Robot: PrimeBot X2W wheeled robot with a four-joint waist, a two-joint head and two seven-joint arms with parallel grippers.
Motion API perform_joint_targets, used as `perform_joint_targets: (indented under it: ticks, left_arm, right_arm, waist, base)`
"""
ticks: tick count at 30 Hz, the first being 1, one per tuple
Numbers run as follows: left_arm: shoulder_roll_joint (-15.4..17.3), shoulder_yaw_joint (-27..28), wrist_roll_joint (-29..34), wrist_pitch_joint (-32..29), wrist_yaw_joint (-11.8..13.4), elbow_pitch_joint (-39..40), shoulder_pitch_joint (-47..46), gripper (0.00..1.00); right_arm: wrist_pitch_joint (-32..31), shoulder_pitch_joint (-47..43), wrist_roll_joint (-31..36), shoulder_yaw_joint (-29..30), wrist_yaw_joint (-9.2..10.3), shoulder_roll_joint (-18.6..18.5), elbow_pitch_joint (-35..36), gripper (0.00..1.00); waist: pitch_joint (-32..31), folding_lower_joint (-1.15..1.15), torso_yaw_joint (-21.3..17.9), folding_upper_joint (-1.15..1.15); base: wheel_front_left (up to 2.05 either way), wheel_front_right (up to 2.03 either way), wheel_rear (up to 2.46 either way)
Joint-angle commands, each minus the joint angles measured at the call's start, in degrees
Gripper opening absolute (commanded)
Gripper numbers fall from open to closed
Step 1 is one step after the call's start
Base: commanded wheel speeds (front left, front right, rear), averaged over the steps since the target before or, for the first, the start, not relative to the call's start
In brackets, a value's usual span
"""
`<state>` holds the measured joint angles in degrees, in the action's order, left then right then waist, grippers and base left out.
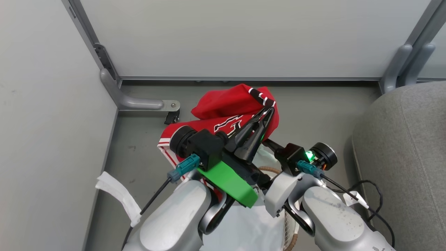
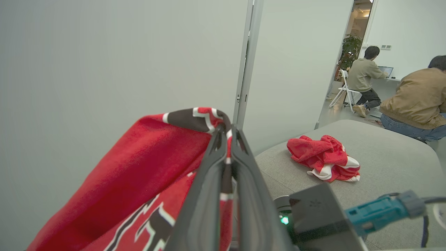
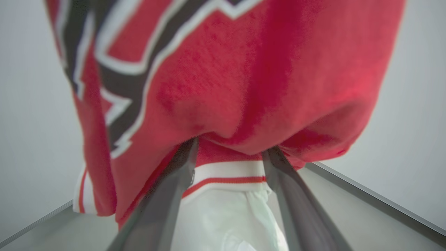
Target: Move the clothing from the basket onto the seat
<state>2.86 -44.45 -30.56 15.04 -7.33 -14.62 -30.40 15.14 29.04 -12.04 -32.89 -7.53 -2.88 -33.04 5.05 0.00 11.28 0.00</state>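
Head view: left hand (image 1: 267, 112) has its two long dark fingers pressed together, pinching the black-and-white striped trim of a bright red fabric sports jersey (image 1: 223, 104) with white trim and big black letters outlined in white. Red jersey is held up above the small rounded white perforated plastic basket (image 1: 269, 170) with its brown woven rim. The cloth hangs from the pinch and spills down toward the basket's left side. White fabric liner (image 1: 244, 223) of the basket shows between the two pale forearms. Large grey fabric-upholstered seat (image 1: 404, 150), rounded edge and stitched seams, stands to the right of the basket and apart from it.

Left wrist view: fingers of the left hand lie flat against each other with only the striped trim between them. A second bright red jersey (image 2: 324, 158), crumpled, white trim showing, lies on top of the seat, well apart from the basket. Two people (image 2: 414, 101) sit with backs turned, farther from the basket than the seat is.

Right wrist view: right hand (image 3: 230, 153) has its fingers spread wide apart and clamps nothing. The red jersey hangs across the fingertips and hides them; whether it touches them, cannot tell. Between the fingers, under the jersey's white-and-red hem, the white fabric liner shows.
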Motion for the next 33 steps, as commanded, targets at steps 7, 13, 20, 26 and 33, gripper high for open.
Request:
perform_joint_targets:
  ticks: [7,13,20,26,33]
  left_arm:
    - [0.15,-0.07,-0.15,0.20,-0.20,0.02,-1.04,0.00]
    - [0.15,0.97,0.34,0.20,-0.20,-0.66,-0.55,0.00]
    - [0.15,1.45,0.68,0.20,-0.20,-0.87,-0.44,0.00]
    - [0.15,2.53,0.53,0.20,-0.20,-1.12,0.38,0.00]
    - [0.14,5.51,3.31,0.10,0.80,-3.75,1.16,1.00]
  right_arm:
    - [0.01,0.87,-1.11,0.99,0.08,-0.19,0.59,0.00]
    - [0.01,-0.26,-0.94,1.17,0.08,-0.17,0.51,0.00]
    - [0.01,-0.19,-1.20,0.90,0.08,-0.17,0.36,0.00]
    - [0.01,-0.49,-1.01,1.55,0.08,-0.18,0.79,0.00]
    - [0.02,-2.50,-0.29,4.86,0.08,-0.17,6.39,0.00]
  waist:
    - [0.03,0.00,0.45,0.00]
    - [0.05,0.00,-0.25,0.00]
    - [0.10,0.00,-1.13,0.00]
    - [0.22,0.00,-1.86,0.00]
    - [1.08,0.00,-7.70,0.00]
  base:
    - [0.00,0.00,0.00]
    - [0.00,0.00,0.00]
    - [0.00,0.00,0.00]
    - [0.00,0.00,0.00]
    - [0.00,0.00,0.00]
